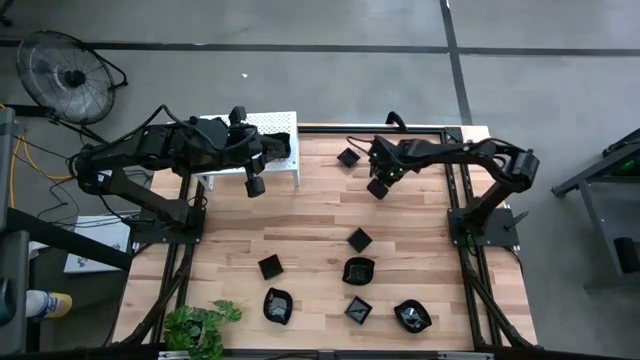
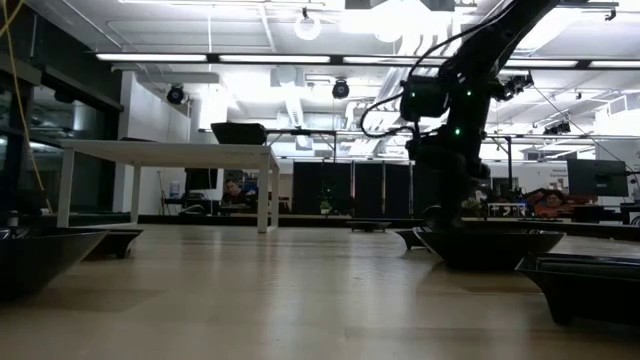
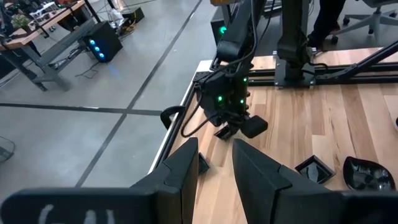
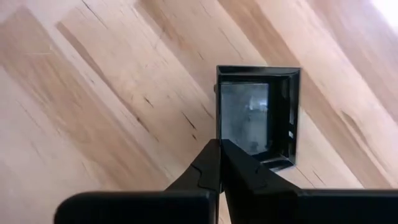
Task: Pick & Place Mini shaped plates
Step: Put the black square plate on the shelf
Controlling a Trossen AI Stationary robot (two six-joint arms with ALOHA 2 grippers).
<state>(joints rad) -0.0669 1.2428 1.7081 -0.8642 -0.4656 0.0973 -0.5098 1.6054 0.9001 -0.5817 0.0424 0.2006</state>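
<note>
My right gripper [image 1: 377,180] hovers over the far middle of the table, shut on a small square black dish [image 4: 258,118], which also shows in the left wrist view as the held dish [image 3: 252,126]. Another mini plate [image 1: 347,156] rests flat on the wood just beyond it. Several more black plates lie near the table's near edge, among them a square one [image 1: 359,239] and a rounder one [image 1: 358,270]. My left gripper [image 1: 254,178] is open and holds nothing. It hangs beside the white perforated shelf [image 1: 272,135] at the far left. My right gripper pinches the square dish by one side wall [image 4: 218,134] near a corner, the wall standing between the two fingers. The fingers come from above, pointing down. The dish [image 3: 252,126] hangs tilted below them, lifted clear of the wood.
A green plant [image 1: 200,325] sits at the near left corner. The white shelf stands on legs at the far left. Bare wood stretches across the table's middle [image 1: 300,220]. In the low view, dishes [image 2: 485,245] stand in the foreground.
</note>
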